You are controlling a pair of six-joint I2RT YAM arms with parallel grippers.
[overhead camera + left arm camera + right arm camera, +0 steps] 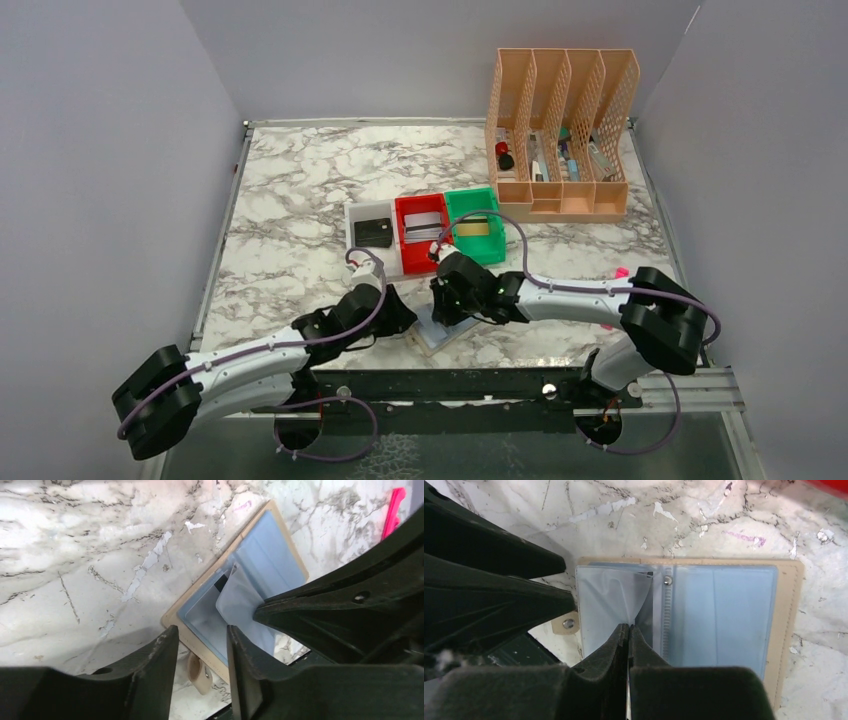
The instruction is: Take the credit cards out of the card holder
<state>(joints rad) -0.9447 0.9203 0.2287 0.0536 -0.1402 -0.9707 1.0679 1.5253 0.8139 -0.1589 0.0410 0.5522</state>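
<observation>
The tan card holder (441,336) lies open near the table's front edge, blue-grey inside up (724,615). My right gripper (629,627) is shut on a clear pocket sleeve (616,597) of the holder and pulls it up into a peak. A dark sliver (220,582) shows in the pocket under it. My left gripper (200,647) is open, its jaws either side of the holder's near edge and snap tab (200,672). A black card (372,232) lies in the white tray and a silvery grey card (423,228) in the red tray.
The white tray (352,212), red tray (402,206) and green tray (462,197) stand in a row just behind the grippers; the green one holds a gold card (475,228). A peach file organizer (560,130) stands at the back right. A pink object (621,272) lies at the right.
</observation>
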